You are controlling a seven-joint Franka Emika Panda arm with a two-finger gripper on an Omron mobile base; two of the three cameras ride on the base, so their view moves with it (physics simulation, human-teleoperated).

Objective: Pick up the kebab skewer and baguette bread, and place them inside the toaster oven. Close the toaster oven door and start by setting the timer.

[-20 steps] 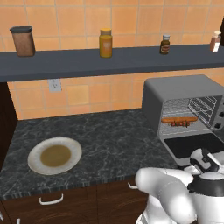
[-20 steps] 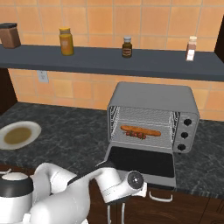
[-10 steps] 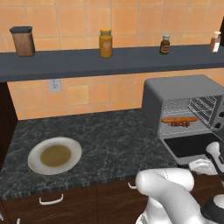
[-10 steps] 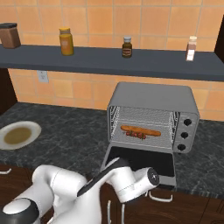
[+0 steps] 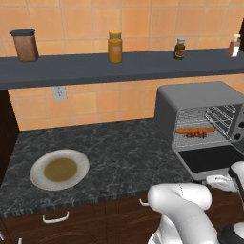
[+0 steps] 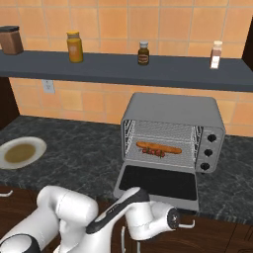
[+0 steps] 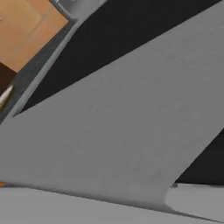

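The toaster oven (image 6: 173,106) (image 5: 190,95) stands at the counter's right with the toaster oven door (image 6: 158,182) (image 5: 209,157) folded down flat. On its wire rack lie the baguette bread (image 6: 159,147) (image 5: 195,129) and, just in front of it, the kebab skewer (image 6: 154,153) (image 5: 193,135). My gripper (image 6: 170,220) (image 5: 228,178) hangs low, just under the door's front edge, and holds nothing. Its fingers are hard to make out. The hand view looks very closely at the door's grey frame (image 7: 122,131) and dark glass.
Three knobs (image 6: 211,146) sit on the oven's right panel. A white plate (image 5: 59,169) (image 6: 20,152) lies at the counter's left. A dark shelf (image 6: 123,69) above carries several jars and bottles. Cabinet fronts with handles (image 5: 55,218) run below the counter edge.
The hand has slid right and dropped lower along the door's front edge, and the elbow has swung with it. The oven, the food and the plate have not moved.
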